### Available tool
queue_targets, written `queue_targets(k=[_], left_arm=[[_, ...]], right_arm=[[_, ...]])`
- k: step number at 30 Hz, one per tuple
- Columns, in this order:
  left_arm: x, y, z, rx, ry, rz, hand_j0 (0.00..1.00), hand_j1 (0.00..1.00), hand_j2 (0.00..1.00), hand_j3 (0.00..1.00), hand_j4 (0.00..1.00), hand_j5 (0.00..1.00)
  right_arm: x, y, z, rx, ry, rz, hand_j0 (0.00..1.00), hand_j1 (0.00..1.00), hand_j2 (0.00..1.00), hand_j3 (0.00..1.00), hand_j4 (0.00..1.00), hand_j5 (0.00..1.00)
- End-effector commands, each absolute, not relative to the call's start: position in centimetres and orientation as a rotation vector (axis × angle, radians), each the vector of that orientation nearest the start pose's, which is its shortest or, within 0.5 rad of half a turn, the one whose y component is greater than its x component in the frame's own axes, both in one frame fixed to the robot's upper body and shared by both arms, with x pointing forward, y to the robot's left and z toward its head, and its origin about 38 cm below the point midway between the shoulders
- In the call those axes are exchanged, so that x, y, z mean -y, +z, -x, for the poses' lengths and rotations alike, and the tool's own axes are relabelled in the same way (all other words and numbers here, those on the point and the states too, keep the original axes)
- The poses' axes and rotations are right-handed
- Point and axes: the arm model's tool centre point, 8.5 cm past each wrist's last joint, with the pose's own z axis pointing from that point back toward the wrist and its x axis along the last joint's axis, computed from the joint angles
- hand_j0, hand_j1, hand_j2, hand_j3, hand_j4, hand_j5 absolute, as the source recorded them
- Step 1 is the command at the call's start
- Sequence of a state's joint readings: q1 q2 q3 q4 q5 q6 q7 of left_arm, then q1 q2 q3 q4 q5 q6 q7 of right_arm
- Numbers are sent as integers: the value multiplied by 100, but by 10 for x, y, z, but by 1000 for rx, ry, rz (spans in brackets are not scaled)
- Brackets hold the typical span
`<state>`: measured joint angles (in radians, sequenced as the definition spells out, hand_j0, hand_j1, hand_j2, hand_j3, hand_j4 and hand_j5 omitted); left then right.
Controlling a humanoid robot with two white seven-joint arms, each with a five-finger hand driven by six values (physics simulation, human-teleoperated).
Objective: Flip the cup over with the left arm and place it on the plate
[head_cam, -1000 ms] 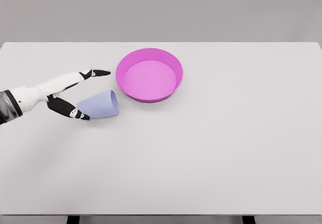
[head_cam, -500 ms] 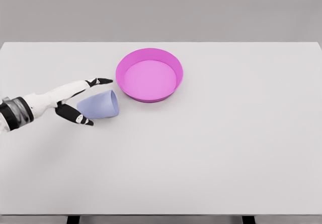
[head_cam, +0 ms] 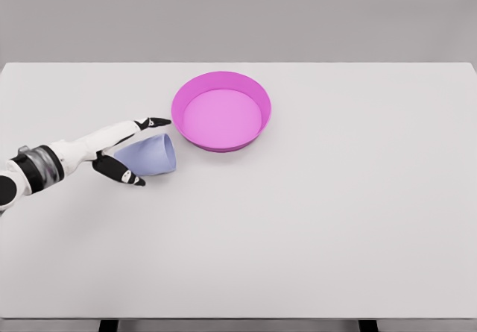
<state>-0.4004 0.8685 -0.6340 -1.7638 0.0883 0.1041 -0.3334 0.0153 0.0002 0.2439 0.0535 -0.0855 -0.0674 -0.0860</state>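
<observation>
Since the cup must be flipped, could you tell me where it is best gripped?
Grip the cup around its side wall, coming from its closed base on the left. It lies on its side, mouth facing right; the left hand already brackets it.

White table (head_cam: 335, 220), plain grey wall (head_cam: 238, 15) behind, even light.

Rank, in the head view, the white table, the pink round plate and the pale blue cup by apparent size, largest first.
1. White table, by far the largest.
2. Pink round plate.
3. Pale blue cup, lying on its side, clearly smaller than the plate.
</observation>
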Motion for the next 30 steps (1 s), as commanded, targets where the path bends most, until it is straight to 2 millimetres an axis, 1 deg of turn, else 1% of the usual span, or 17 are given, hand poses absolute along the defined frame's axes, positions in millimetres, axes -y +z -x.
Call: queue_targets(k=[1,9,13,17,18,20,27,28,30], left_arm=[[-279,174,-390,1325,-1334,-122,100,100,100,100,100,100],[-280,172,-391,1309,-1372,-182,100,100,100,100,100,100],[-280,166,-392,1265,-1333,-193,100,100,100,100,100,100],[-283,164,-394,1232,-1329,-235,100,100,100,100,100,100],[-278,163,-394,1243,-1326,-222,100,100,100,100,100,100],[-274,163,-395,1251,-1324,-213,100,100,100,100,100,100],[-271,160,-394,1252,-1320,-200,100,100,100,100,100,100],[-271,159,-393,1250,-1320,-199,100,100,100,100,100,100],[-271,159,-393,1249,-1319,-199,88,88,88,88,88,88]], right_arm=[[282,-259,19,-1,158,175,100,100,100,100,100,100],[282,-259,20,-3,158,175,100,100,100,100,100,100],[282,-259,20,-1,158,175,100,100,100,100,100,100],[282,-259,20,-3,158,175,100,100,100,100,100,100],[282,-259,19,-1,158,175,100,100,100,100,100,100],[282,-259,19,-1,158,175,100,100,100,100,100,100],[282,-259,19,-1,158,175,100,100,100,100,100,100],[282,-259,20,-3,158,175,100,100,100,100,100,100],[282,-259,20,-3,158,175,100,100,100,100,100,100]])
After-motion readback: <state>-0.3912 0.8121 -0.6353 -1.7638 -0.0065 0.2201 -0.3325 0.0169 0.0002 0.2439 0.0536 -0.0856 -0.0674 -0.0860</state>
